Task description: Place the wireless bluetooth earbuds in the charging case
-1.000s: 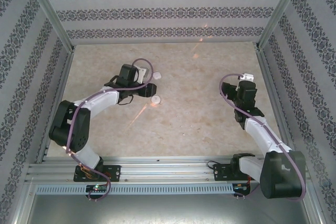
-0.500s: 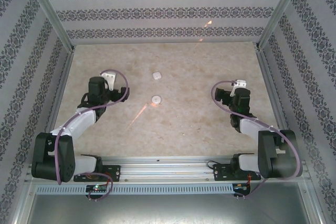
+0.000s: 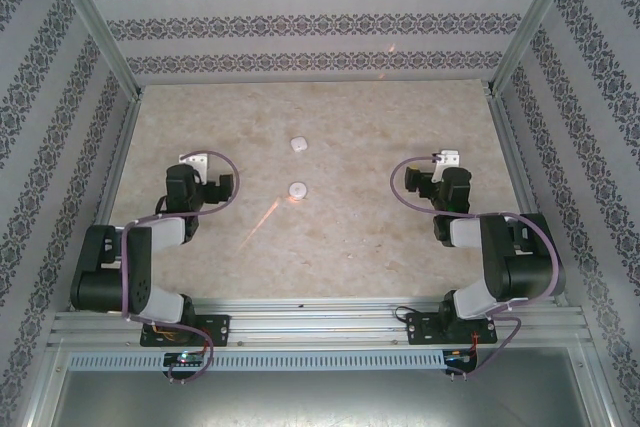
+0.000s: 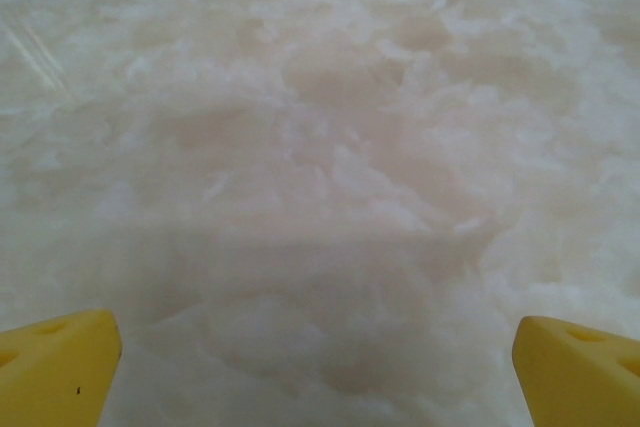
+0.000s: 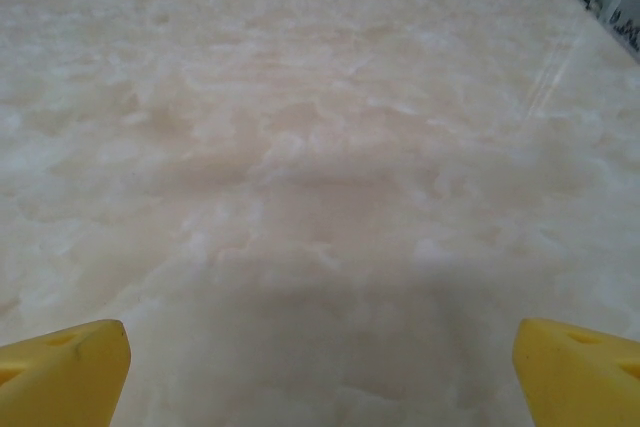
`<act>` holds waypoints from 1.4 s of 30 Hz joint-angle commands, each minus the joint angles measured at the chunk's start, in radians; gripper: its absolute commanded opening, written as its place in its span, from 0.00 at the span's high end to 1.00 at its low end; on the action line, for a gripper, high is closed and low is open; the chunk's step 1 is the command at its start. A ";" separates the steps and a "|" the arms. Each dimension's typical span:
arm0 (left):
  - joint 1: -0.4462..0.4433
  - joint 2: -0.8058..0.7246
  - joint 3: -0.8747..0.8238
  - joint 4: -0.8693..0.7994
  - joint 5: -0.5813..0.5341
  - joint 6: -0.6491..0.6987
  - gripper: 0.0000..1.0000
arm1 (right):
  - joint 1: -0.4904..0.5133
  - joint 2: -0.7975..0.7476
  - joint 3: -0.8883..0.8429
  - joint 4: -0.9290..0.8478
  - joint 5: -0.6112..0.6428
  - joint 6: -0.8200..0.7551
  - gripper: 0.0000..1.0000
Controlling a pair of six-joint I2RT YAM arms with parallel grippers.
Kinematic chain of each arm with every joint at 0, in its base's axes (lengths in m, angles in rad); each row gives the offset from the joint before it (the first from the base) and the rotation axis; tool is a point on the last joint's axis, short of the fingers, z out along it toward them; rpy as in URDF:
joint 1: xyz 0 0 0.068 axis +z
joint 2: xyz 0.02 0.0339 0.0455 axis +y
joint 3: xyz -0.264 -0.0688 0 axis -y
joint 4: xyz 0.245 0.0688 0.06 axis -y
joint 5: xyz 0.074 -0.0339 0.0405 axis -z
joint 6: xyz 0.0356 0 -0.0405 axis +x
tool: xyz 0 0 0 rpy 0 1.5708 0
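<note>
1. Out in the middle of the table (image 3: 400,237) lie two small white cases, one beyond the other and well apart: the rounded-square case (image 3: 297,144) farther off and the round case (image 3: 297,189) nearer the arms. From above both look shut.
2. As for the earbuds, they are too small to pick out at this range. Whether they sit inside those cases I cannot tell (shut lids would hide them anyway).
3. Over on its own side, the left gripper (image 4: 320,372) hangs low above bare marble-patterned tabletop, its yellow fingertips (image 4: 60,367) spread wide with nothing between them.
4. On the other side the right gripper (image 5: 320,372) stands the same way, jaws wide apart and empty, well clear of both cases.
5. My reading: with both arms folded close to their bases and neither tool near a case, the job looks either finished or not under way. The shut cases lean me towards finished.
</note>
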 commanded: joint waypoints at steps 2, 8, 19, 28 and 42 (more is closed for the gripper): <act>0.015 0.098 -0.096 0.369 0.057 -0.019 0.00 | -0.002 -0.005 -0.001 0.072 0.018 -0.010 0.02; 0.016 0.126 -0.076 0.375 0.007 -0.042 0.00 | 0.034 -0.005 -0.010 0.089 0.086 -0.032 0.02; 0.013 0.125 -0.130 0.470 0.158 0.018 0.00 | 0.015 -0.006 0.000 0.067 0.042 -0.021 0.02; 0.014 0.124 -0.090 0.389 0.183 0.027 0.00 | 0.015 -0.005 0.001 0.067 0.042 -0.021 0.02; 0.015 0.124 -0.088 0.386 0.184 0.027 0.00 | 0.012 -0.004 0.005 0.059 0.033 -0.020 0.02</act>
